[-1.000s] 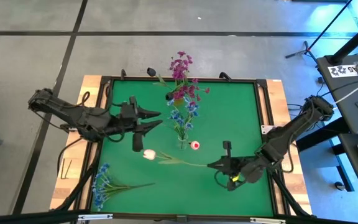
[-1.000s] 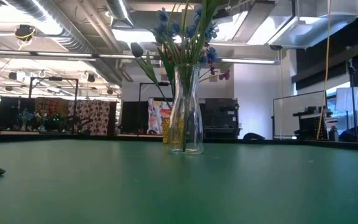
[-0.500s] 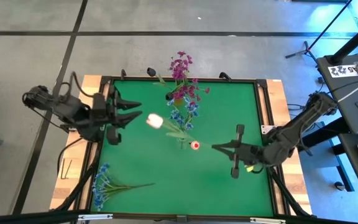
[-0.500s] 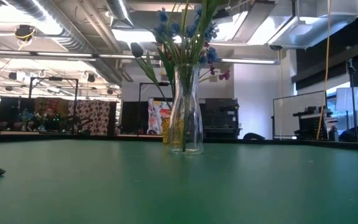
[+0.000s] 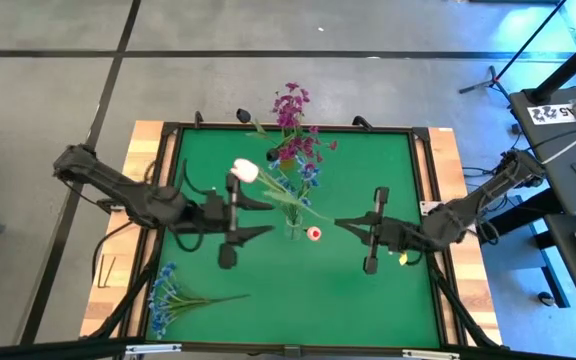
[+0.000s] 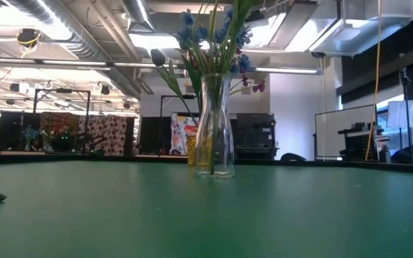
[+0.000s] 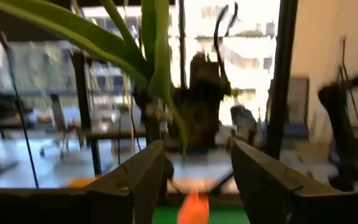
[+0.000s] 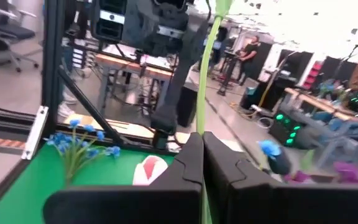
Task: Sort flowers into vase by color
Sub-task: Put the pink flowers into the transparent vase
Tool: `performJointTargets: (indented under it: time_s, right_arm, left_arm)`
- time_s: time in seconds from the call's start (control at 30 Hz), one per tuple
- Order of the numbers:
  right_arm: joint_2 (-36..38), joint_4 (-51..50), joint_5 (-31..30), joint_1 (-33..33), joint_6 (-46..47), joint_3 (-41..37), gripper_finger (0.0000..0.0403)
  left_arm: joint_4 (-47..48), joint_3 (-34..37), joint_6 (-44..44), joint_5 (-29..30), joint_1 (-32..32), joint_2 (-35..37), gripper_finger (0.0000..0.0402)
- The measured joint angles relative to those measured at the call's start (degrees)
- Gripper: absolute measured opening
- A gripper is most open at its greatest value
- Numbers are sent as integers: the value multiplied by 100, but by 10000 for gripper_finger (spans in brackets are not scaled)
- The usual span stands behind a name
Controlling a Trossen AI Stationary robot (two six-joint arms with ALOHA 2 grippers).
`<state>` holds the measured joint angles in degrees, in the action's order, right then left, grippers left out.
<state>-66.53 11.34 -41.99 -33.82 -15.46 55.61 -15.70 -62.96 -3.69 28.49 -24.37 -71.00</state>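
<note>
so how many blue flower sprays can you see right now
2: one blue spray lying loose at the mat's near-left corner, and one blue spray standing in the vase. More may be hidden among the stems.

center: vase (image 5: 293, 228) with flowers (image 5: 290, 150) blocks | front-left: blue spray (image 5: 168, 295) lies | front-center mat (image 5: 298, 300): open

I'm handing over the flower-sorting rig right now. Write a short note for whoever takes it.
Right gripper: shut on the tulip stem, right of the vase, flower raised over the mat.
Left gripper: open, fingers short of the same stem near the blossom, not gripping.
Done: blue spray stands in the clear vase, magenta in the yellow vase behind it.
Left: seat the tulip in the vase; a blue spray lies at the mat's front-left corner. A pink-and-white flower stands in the clear vase.
</note>
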Motion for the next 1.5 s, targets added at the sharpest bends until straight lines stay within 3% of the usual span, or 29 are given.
performJointTargets:
  time_s: [0.13, 0.3, 1.17, 1.5]
  right_arm:
    - [-15, -34, 568, 340, 240, 0, 0]
    - [-10, -35, 865, 513, 354, 0, 0]
    - [-293, -86, 763, 498, 467, 0, 0]
    - [-292, -99, 659, 498, 431, 0, 0]
  left_arm:
    - [-1255, -2, -298, 8, 140, -597, 197]
    - [-1830, -2, -284, 13, 386, -1014, 198]
    - [-1899, -2, 197, -214, 694, -1122, 188]
    - [-1776, -2, -148, 786, 362, -1121, 188]
